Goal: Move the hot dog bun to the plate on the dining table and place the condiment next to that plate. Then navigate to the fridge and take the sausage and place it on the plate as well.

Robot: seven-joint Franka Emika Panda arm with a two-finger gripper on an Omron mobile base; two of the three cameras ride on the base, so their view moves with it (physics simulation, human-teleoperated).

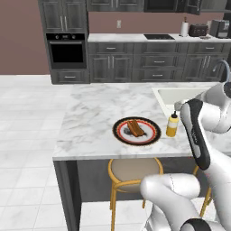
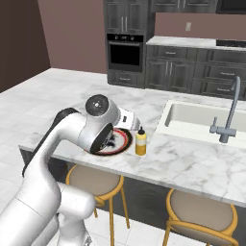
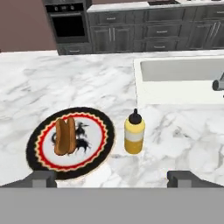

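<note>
A black and red rimmed plate (image 1: pixel 118 131) (image 3: pixel 33 151) lies on the marble dining counter (image 1: pixel 94 117). The hot dog bun (image 1: pixel 135 127) (image 3: pixel 64 135) rests on the plate. A yellow condiment bottle (image 1: pixel 171 125) (image 2: pixel 141 142) (image 3: pixel 134 135) stands upright just right of the plate, apart from its rim. My gripper (image 3: pixel 113 178) hovers above the counter's near edge, open and holding nothing, short of both plate and bottle. In the right base view my arm covers most of the plate (image 2: pixel 126 144). The sausage and the fridge are out of view.
A sink (image 1: pixel 180 94) (image 2: pixel 202 120) with a grey faucet (image 2: pixel 230 113) is sunk into the counter right of the bottle. Yellow stools (image 1: pixel 135 169) (image 2: pixel 93 182) stand under the near edge. Dark cabinets and an oven (image 1: pixel 66 49) line the far wall.
</note>
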